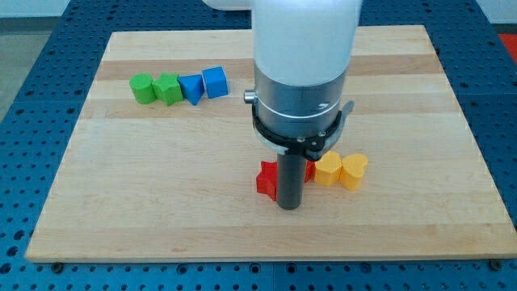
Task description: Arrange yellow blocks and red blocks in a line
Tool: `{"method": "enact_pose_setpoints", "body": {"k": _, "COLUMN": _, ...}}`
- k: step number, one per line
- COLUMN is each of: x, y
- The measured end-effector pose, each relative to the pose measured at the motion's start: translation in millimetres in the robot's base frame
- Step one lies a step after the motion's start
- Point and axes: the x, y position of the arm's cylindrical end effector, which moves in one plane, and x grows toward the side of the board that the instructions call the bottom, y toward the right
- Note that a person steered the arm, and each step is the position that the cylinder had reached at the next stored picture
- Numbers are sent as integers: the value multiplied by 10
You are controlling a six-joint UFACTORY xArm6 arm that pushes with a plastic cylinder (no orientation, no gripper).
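Observation:
My tip [289, 207] rests on the board just right of a red star-shaped block [266, 179], touching or nearly touching it. A second red block [310, 170] is mostly hidden behind the rod; only a sliver shows on its right. Next to that sit a yellow hexagonal block [328, 170] and a yellow heart-shaped block [354, 170], side by side. The red and yellow blocks form a rough row across the board's lower middle, with the rod standing in it.
At the view's upper left is a row of a green round block [143, 88], a green star-like block [168, 88], a blue triangular block [192, 87] and a blue cube [215, 82]. The wooden board [121, 202] lies on a blue perforated table.

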Motion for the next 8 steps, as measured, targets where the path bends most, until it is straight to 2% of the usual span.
{"method": "enact_pose_setpoints", "body": {"k": 3, "x": -236, "y": -127}}
{"method": "enact_pose_setpoints", "body": {"k": 4, "x": -150, "y": -126}}
{"method": "enact_pose_setpoints", "body": {"k": 6, "x": 426, "y": -477}}
{"method": "enact_pose_setpoints", "body": {"k": 7, "x": 147, "y": -1060}}
{"method": "enact_pose_setpoints", "body": {"k": 8, "x": -481, "y": -1369}}
